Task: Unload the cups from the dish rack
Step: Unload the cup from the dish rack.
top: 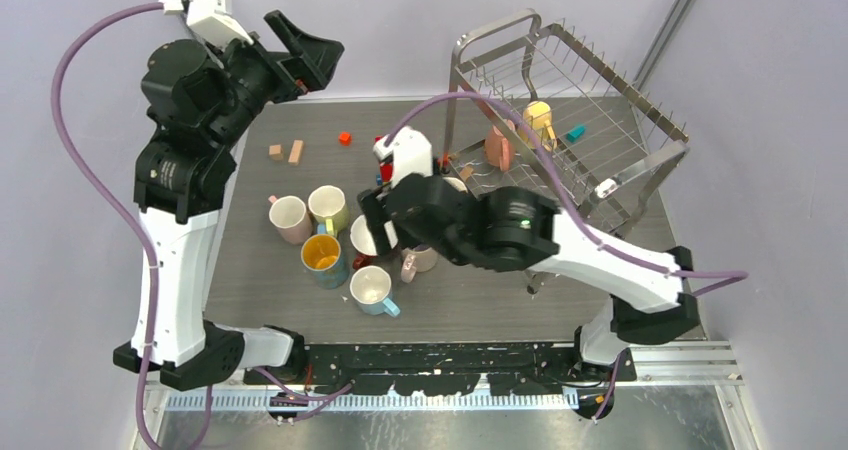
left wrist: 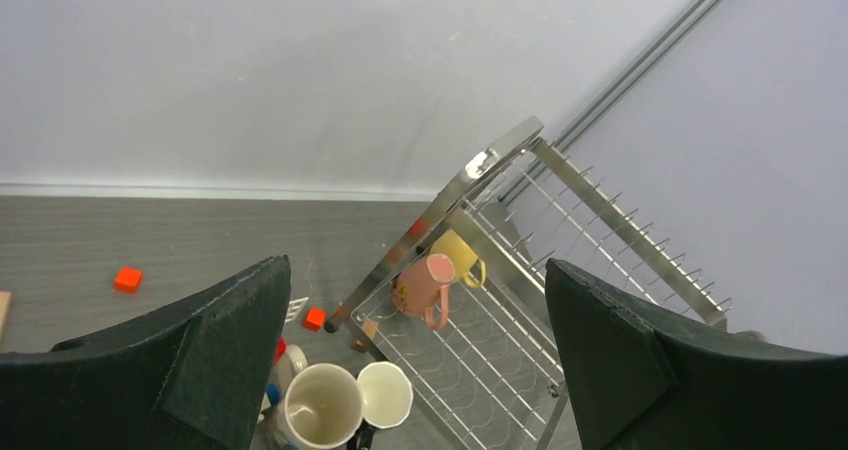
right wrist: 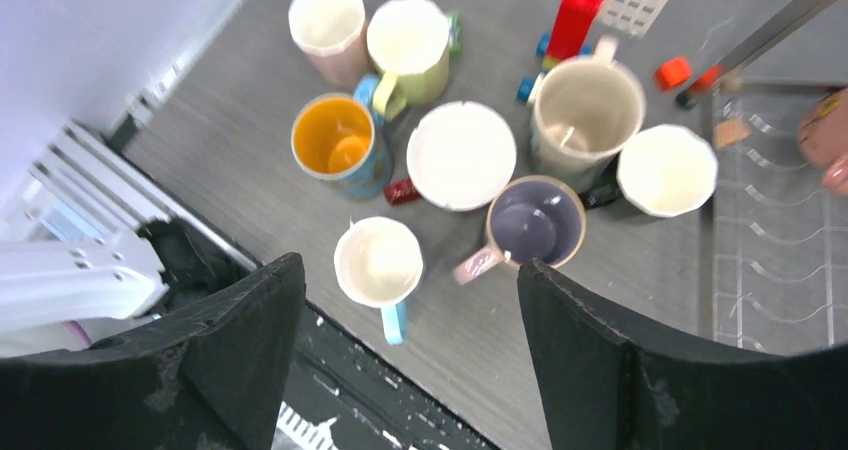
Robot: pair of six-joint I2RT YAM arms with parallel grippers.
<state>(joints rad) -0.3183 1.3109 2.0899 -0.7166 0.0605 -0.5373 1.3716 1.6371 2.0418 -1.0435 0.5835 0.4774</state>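
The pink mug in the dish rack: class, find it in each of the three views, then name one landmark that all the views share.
Top external: the pink mug is right of centre, inside the dish rack, beside a yellow mug.
Left wrist: just below centre, touching the yellow mug.
Right wrist: at the right edge, cut off by the frame.
Shared landmark: the dish rack's wire floor.

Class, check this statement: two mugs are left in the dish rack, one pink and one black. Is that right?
Not quite. The dish rack does hold two mugs, but they are a pink mug and a yellow mug, not a black one. The left wrist view shows both.
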